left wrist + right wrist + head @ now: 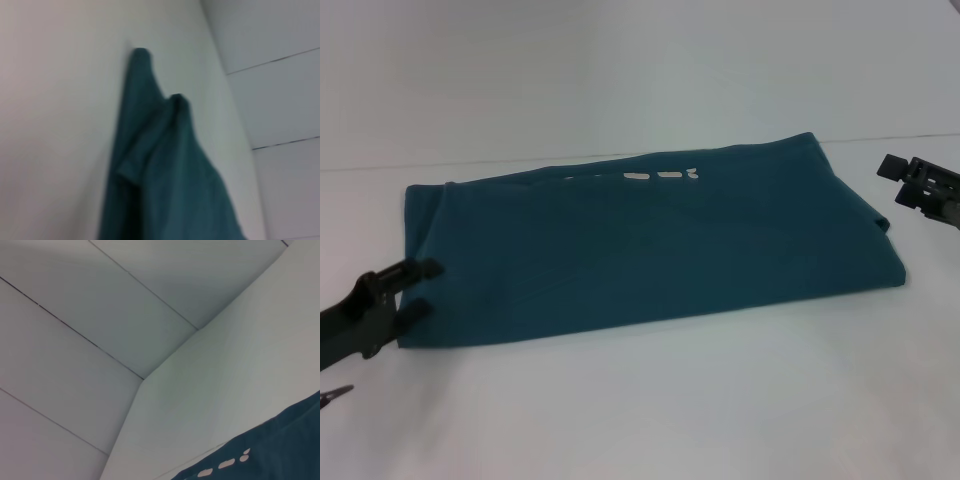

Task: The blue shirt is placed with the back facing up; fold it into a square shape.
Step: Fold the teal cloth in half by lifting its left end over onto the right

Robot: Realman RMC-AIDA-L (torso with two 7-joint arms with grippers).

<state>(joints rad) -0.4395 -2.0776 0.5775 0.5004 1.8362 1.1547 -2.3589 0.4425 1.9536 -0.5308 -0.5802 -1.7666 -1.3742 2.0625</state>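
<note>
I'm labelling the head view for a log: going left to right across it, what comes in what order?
left gripper at the shirt's left edge → blue shirt, folded into a long band on the white table → right gripper, just off the shirt's right end.

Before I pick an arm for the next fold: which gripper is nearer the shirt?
Left. The left gripper sits at the shirt's left edge, jaws open; the right gripper hovers apart, off its right end.
</note>
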